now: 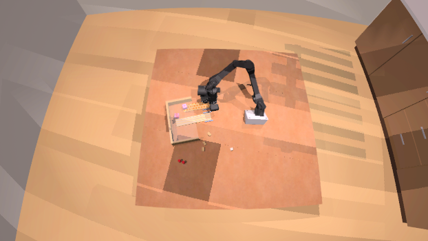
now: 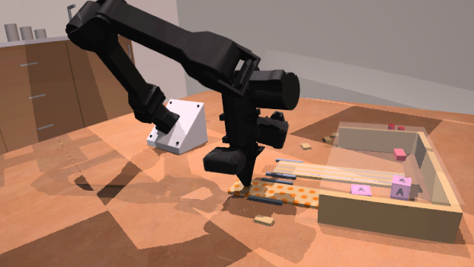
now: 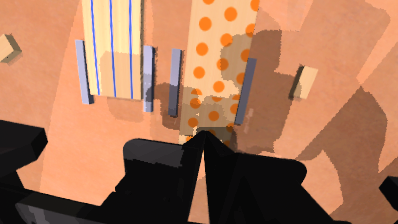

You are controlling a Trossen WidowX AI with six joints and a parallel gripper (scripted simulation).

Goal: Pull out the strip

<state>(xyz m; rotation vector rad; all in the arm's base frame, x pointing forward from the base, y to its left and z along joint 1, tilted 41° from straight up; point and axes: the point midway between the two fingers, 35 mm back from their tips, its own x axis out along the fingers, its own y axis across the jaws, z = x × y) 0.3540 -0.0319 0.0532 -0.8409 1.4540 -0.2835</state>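
My gripper (image 2: 248, 185) (image 3: 204, 134) is shut, fingertips holding the outer end of the orange-dotted strip (image 2: 291, 190) (image 3: 210, 55). A blue-striped strip (image 2: 324, 170) (image 3: 121, 50) lies parallel to it. Both run into a low wooden box (image 1: 168, 120) (image 2: 389, 217) under a clear cover. Inside, a pink cube (image 1: 184, 106) (image 2: 360, 190) is at the inner end of the dotted strip, its lower part hidden in the exterior view. Another pink cube (image 1: 177, 115) (image 2: 400, 191) is farther in, near the striped strip's inner end. Both show a letter A; what the farther one rests on is unclear.
Grey guide rails (image 2: 265, 200) (image 3: 245, 92) flank the strips. A small wooden block (image 2: 264, 220) (image 3: 307, 82) lies beside the dotted strip; another block (image 2: 305, 146) (image 3: 7, 48) lies beyond the striped one. A red block (image 2: 399, 154) is inside the box.
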